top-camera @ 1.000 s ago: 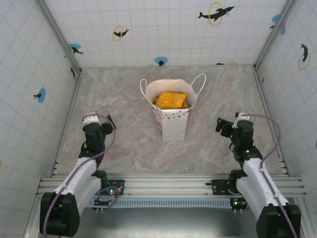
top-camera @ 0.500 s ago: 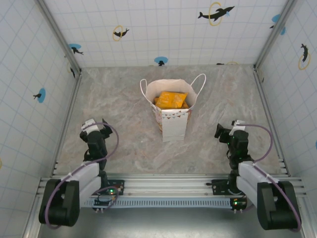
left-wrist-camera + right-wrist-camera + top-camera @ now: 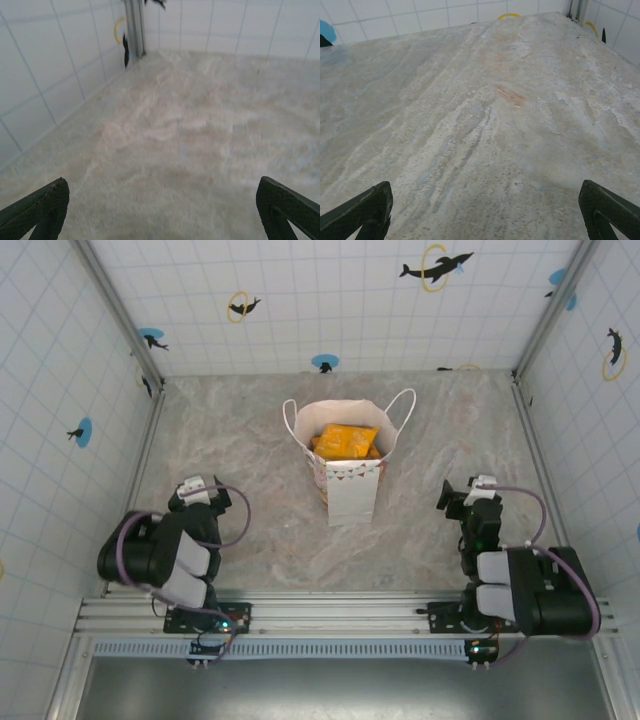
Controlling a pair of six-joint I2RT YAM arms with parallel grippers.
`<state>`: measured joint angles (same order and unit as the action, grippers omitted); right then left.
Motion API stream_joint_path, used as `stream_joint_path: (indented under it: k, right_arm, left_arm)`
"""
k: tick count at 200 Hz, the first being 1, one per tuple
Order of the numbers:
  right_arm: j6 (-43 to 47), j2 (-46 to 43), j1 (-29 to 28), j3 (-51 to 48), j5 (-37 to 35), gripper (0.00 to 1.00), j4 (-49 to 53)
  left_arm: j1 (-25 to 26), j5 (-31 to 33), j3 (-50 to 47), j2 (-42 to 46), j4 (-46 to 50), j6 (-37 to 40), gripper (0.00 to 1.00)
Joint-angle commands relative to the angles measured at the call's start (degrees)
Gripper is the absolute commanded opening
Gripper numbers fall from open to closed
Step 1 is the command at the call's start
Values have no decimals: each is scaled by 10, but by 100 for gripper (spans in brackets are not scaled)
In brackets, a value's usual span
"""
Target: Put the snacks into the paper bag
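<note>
Left gripper [image 3: 203, 496] stood released, its jaws spread wide with nothing between them. It was well to the left of the white paper carrier bag [image 3: 352, 498] and a little farther from the arm bases than the bag's foot. From the left wrist camera its two dark, ribbed fingers [image 3: 44, 206] showed at the lower corners, far apart, with bare marbled grey-beige tabletop [image 3: 190, 130] between and ahead of them.

Right gripper [image 3: 462, 498] was likewise released and empty, well to the right of the bag and about level with the bag's foot, with open tabletop between them. The right wrist camera showed its dark fingers [image 3: 365, 207] parted at the lower corners over the streaked stone surface.

The bag stood upright near the middle of the tabletop, midway between the two grippers and touching neither, its mouth open upward. A pastel band [image 3: 350, 472] of small triangles ran across its front just under the rim. Its thin white loop handles [image 3: 404, 405] drooped outward to the left and right of the mouth. Inside the bag, an orange-yellow flat foil packet [image 3: 344, 440] lay on top, tilted, with slivers of more orange wrapping at its edges. How many packets lay beneath it could not be told.

Both arms were folded close to their bases on the metal rail [image 3: 330, 612], on the near side of the bag. Behind the bag and to both sides of it rose white tiled walls [image 3: 330, 300] with dolphin stickers [image 3: 436, 265].
</note>
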<state>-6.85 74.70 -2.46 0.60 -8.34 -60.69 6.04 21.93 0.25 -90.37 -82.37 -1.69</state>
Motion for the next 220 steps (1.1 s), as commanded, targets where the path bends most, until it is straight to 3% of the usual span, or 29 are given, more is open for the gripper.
stream_joint_path:
  k: [1, 25, 40, 58, 72, 220]
  right_arm:
    - [20, 50, 12, -40, 22, 98, -114]
    - [23, 149, 16, -55, 52, 98, -258]
    - [24, 110, 15, -26, 41, 98, -133]
    - [21, 133, 14, -17, 28, 98, -154]
    - [19, 120, 14, -6, 28, 98, -108]
    - [19, 123, 12, -9, 25, 98, -119]
  left_arm:
    - [-19, -3, -54, 27, -20, -20, 98]
    - [-56, -38, -19, 35, 53, -54, 98]
    - [-56, -36, -22, 31, 41, -53, 98]
    - [-55, -36, -21, 33, 45, -53, 98]
    - [-55, -36, -21, 35, 51, -53, 98]
    - [-55, -36, -17, 33, 52, -52, 98]
